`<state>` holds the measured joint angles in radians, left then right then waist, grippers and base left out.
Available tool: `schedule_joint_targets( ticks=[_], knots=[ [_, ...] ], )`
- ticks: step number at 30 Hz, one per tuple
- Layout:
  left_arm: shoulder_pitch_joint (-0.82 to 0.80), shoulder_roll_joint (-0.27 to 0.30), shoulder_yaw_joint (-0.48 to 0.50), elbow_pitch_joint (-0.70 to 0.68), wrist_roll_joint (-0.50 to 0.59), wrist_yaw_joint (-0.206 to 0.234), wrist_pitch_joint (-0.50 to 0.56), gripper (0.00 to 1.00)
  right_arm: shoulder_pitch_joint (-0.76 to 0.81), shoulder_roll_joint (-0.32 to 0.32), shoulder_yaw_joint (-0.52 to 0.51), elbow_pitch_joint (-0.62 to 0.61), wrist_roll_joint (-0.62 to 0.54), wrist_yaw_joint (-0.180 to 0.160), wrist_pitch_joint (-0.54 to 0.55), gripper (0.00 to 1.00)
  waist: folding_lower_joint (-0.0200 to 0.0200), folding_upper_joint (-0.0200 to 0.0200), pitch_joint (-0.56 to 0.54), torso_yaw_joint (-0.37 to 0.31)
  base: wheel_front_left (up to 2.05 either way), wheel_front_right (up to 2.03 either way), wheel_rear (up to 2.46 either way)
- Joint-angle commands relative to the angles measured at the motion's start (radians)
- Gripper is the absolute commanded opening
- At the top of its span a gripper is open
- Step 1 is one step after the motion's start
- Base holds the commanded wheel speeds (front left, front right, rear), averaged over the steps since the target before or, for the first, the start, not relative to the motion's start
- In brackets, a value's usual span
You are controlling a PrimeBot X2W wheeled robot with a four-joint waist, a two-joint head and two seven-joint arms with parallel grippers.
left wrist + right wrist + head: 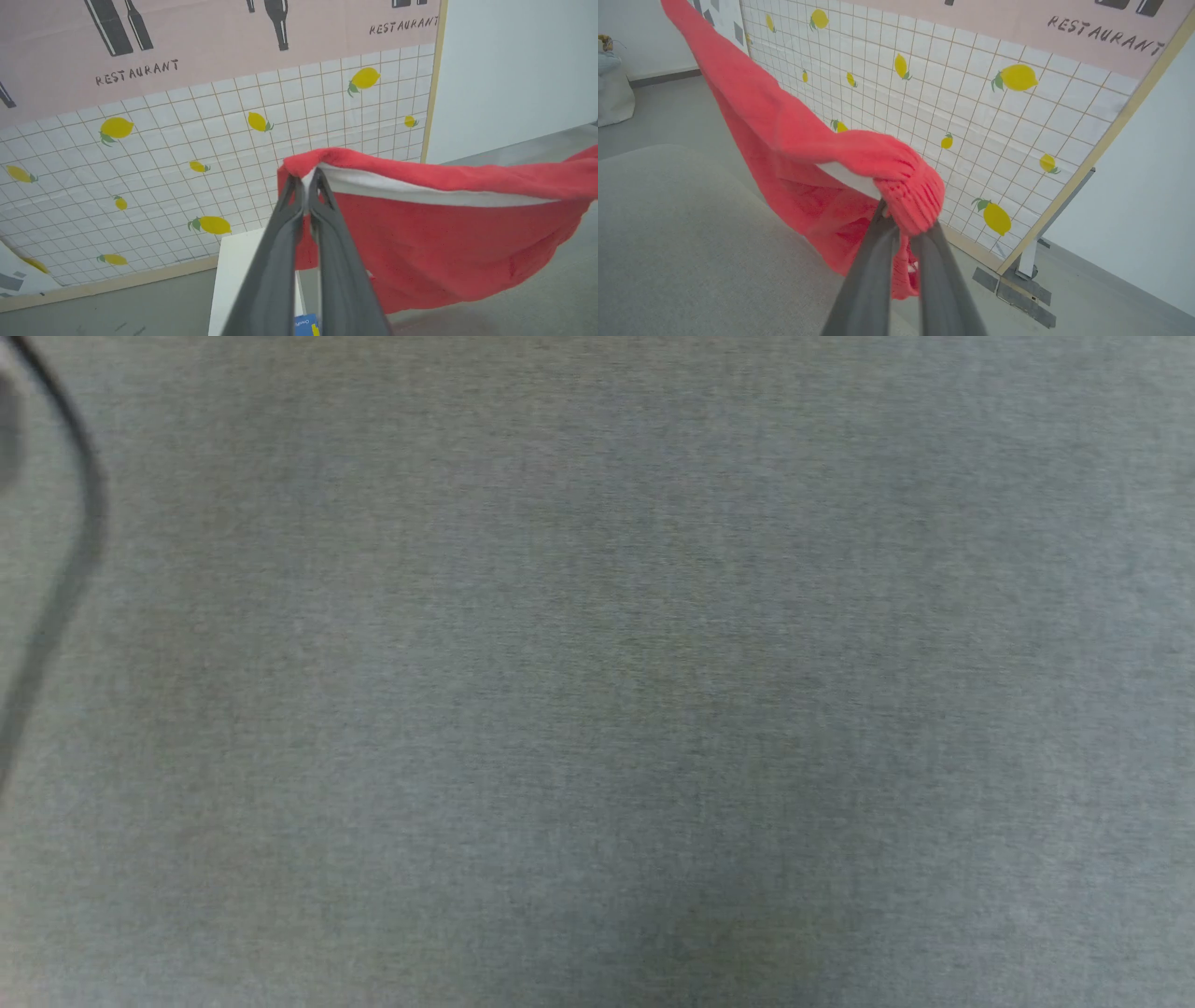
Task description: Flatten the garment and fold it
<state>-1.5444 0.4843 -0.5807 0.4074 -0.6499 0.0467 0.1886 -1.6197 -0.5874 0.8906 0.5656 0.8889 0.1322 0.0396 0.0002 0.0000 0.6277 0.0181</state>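
the left gripper is pinching one end of the garment at its top edge, with its jaws drawn nearly together and only red cloth and a white inner band between them. it is holding that end up in front of the lemon-print panel, above a white stand that is sitting near the panel's lower edge. from there the garment is running rightward like a sagging hammock, its red body hanging below the taut edge. to my eye this two-point hold is letting the cloth's own weight pull it open before it is laid flat. the slack in the middle is suggesting the ends are not yet drawn fully apart.

the right gripper is clamping the other end, where the gathered waistband is bunching over its tips, and its jaws are narrow on the fabric. it too is hanging in front of the panel. a grey upholstered surface is lying on the side away from the panel, and that is probably where the garment is going to be spread. the head view is looking down on plain grey weave crossed by a dark cable.

as for containers, a pale sack is standing out past the panel's far end. i cannot tell what it is holding.
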Motion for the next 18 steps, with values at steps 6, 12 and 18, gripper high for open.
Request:
schedule_joint_targets(
  ticks=[6, 12, 18],
  knots=[
    [0.322, -0.012, -0.057, -0.072, -0.034, 0.054, -0.030, 0.00, 0.194, 0.004, 0.098, 0.015, 0.061, -0.002, 0.003, 0.00, -0.0002, 0.0000, -0.071, 0.037, 0.00, 0.00, 0.00],
    [0.642, 0.055, -0.101, -0.229, -0.076, 0.115, -0.011, 0.00, 0.373, -0.042, 0.194, -0.041, 0.119, -0.002, 0.035, 0.00, -0.0002, 0.0000, -0.169, 0.056, 0.00, 0.00, 0.00],
    [0.893, 0.150, -0.124, -0.398, -0.132, 0.181, 0.044, 0.00, 0.552, -0.129, 0.267, -0.118, 0.172, -0.002, 0.074, 0.00, -0.0002, 0.0000, -0.275, 0.074, 0.00, 0.00, 0.00]
  ],
)
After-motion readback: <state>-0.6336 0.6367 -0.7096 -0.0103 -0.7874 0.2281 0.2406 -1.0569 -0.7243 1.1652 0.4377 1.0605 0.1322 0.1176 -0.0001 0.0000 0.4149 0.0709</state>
